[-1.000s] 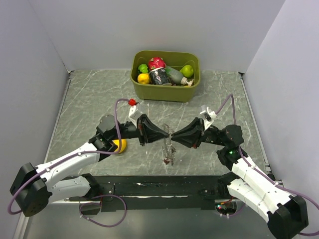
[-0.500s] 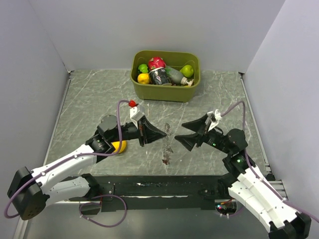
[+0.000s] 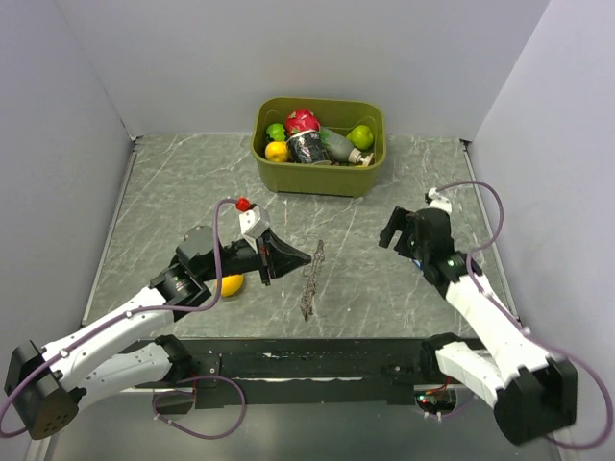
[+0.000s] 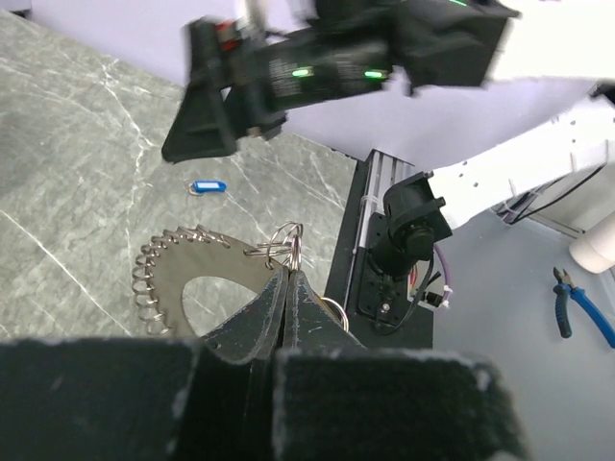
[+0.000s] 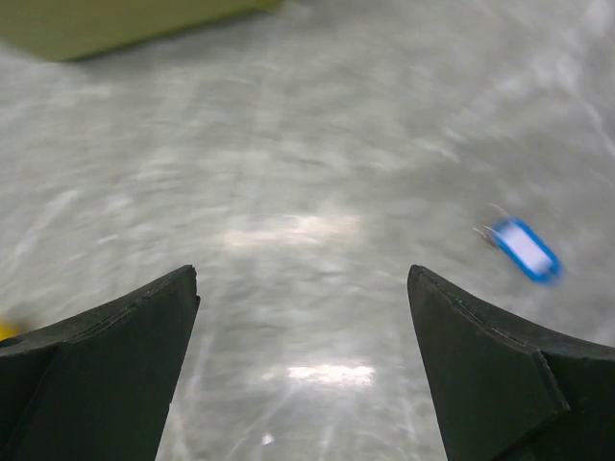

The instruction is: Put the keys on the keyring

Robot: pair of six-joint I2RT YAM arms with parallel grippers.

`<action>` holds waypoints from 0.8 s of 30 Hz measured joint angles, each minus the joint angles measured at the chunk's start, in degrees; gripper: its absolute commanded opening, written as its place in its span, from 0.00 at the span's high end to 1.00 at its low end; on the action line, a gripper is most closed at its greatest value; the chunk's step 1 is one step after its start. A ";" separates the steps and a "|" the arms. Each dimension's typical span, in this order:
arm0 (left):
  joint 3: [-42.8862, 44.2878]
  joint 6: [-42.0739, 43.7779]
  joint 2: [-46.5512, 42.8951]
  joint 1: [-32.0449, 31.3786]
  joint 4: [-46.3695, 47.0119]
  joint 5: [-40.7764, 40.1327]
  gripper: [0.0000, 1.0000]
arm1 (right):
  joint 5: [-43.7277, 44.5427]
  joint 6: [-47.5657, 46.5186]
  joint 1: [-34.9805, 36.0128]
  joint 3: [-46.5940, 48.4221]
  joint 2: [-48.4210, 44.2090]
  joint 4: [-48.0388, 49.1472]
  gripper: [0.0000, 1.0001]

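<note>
The keyring (image 4: 183, 279), a flat grey ring with a beaded rim, hangs from my left gripper (image 4: 288, 273), which is shut on its edge beside some small wire rings. In the top view the keyring (image 3: 311, 279) shows edge-on, above the table, with my left gripper (image 3: 309, 256) at its upper end. One blue key (image 4: 206, 186) lies on the marble; it is blurred in the right wrist view, where the blue key (image 5: 522, 249) sits to the right of my right gripper (image 5: 303, 274). My right gripper (image 3: 392, 235) is open, empty, and well right of the keyring.
An olive bin (image 3: 370, 178) holding fruit and other items stands at the back centre. A yellow lemon (image 3: 231, 284) lies by my left arm. Grey walls close the table on three sides. The black rail (image 3: 317, 365) runs along the near edge.
My right gripper opened, let go of the keyring and pulled back to the right. My left gripper stayed shut and shifted slightly toward the near left with the keyring.
</note>
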 measured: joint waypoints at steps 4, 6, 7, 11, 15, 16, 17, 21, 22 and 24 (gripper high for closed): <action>-0.02 0.48 -0.59 0.00 0.02 0.07 0.99 | 1.62 2.36 -6.38 2.14 9.88 -4.22 0.09; -0.02 0.61 -0.76 0.00 0.22 0.24 0.99 | 1.49 2.75 -9.62 2.23 13.14 -5.49 0.18; -0.04 0.63 -0.79 0.00 0.37 0.42 0.99 | 1.27 2.78 -10.86 2.23 14.10 -5.84 0.19; -0.87 0.61 -0.90 0.00 1.68 1.31 0.99 | -0.46 2.10 -16.26 3.65 19.30 -6.97 0.21; -1.81 0.61 -1.07 0.00 2.08 2.25 0.99 | -1.60 1.01 -18.69 6.51 24.85 -6.80 0.25; -1.90 0.59 -1.07 0.00 2.10 2.47 0.99 | -1.79 0.63 -18.82 7.23 26.32 -6.64 0.25; -1.90 0.59 -1.07 0.00 2.10 2.78 0.99 | -1.95 0.37 -18.86 7.93 27.85 -6.47 0.31; -1.90 0.52 -1.11 0.00 2.78 3.61 0.99 | -3.39 -0.76 -19.12 9.90 33.90 -5.92 0.35; -1.90 0.52 -1.11 0.00 2.91 3.72 0.99 | -3.76 -0.94 -19.19 10.23 35.39 -5.84 0.36; -1.90 0.46 -1.25 0.00 2.99 3.87 0.99 | -4.68 -1.16 -19.39 10.69 37.81 -5.73 0.36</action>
